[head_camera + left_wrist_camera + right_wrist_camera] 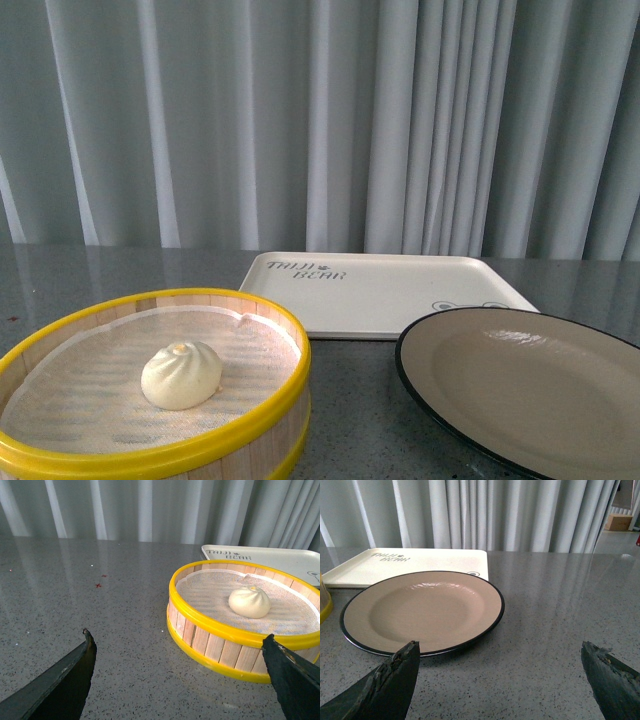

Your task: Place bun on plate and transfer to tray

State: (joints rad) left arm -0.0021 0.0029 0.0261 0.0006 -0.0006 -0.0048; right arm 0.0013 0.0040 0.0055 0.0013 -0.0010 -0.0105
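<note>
While the small cream-white pleated bun (181, 375) sits in the yellow-rimmed bamboo steamer basket (290, 345), you've plated nothing | round beige black-rimmed plate (520, 390) bare beside it, flat white rectangular tray (400, 290) just behind, likely keeping transfers short | left gripper (178, 636) and right gripper (500, 643) spread apart, empty.

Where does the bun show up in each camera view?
Front view: the bun in the steamer basket, lower left.
Left wrist view: the bun in the same basket, right of centre.
Right wrist view: not in it.
Shared landmark: the tray with grey lettering, in all three views.
</note>
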